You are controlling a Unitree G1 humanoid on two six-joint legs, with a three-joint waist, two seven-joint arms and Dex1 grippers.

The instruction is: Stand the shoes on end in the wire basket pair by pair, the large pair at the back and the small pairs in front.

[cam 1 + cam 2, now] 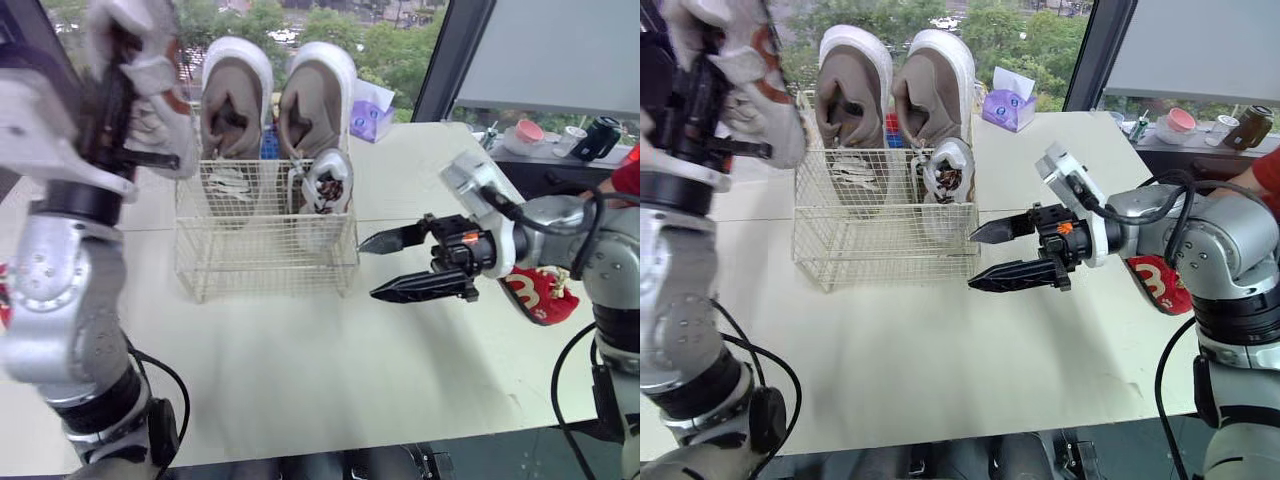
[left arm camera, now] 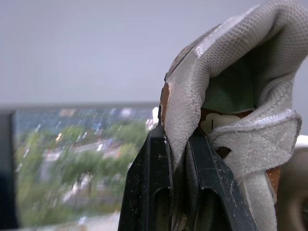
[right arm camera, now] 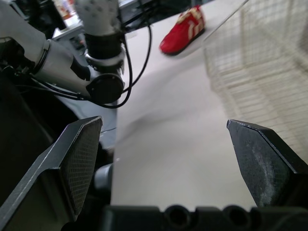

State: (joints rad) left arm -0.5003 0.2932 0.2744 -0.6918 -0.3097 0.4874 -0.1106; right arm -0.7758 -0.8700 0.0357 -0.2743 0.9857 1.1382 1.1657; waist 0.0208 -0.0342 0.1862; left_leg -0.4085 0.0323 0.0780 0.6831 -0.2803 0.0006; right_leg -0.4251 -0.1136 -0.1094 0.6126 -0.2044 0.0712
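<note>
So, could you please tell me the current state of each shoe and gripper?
Left gripper: shut on grey shoe, held high.
Right gripper: open, empty, beside wire basket.
Large shoes: on end, back of basket.
Small shoe: on end, front of basket.
Red shoe: lying on table.

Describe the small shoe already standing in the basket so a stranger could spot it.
Find the wire basket on the white table. Two tall beige shoes stand at its back. In front of the right one stands the small grey-white shoe, far shorter than both.
</note>
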